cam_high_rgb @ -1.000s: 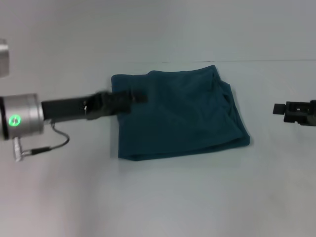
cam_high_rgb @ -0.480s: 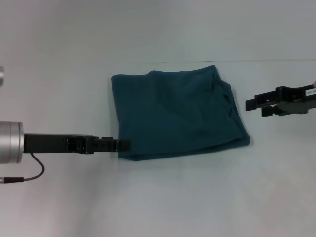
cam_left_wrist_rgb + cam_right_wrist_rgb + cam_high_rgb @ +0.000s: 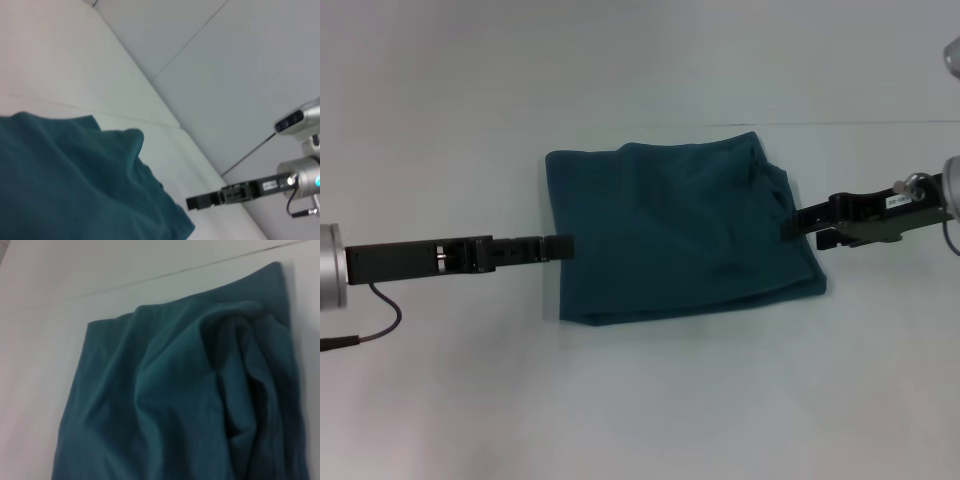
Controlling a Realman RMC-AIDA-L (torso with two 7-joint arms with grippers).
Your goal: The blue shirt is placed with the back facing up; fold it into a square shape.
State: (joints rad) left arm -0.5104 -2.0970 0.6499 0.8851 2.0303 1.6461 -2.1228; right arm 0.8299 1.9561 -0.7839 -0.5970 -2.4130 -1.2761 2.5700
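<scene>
Your left gripper sits at the left edge of the blue shirt, right gripper at its right edge; can't tell the left's grip state, right is open; shirt lies folded mid-table

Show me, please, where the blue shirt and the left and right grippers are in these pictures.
blue shirt (image 3: 680,232), head view, middle of the folded cloth.
left gripper (image 3: 563,246), head view, fingertips at the shirt's left edge.
right gripper (image 3: 788,226), head view, fingertips at the shirt's right edge.
</scene>
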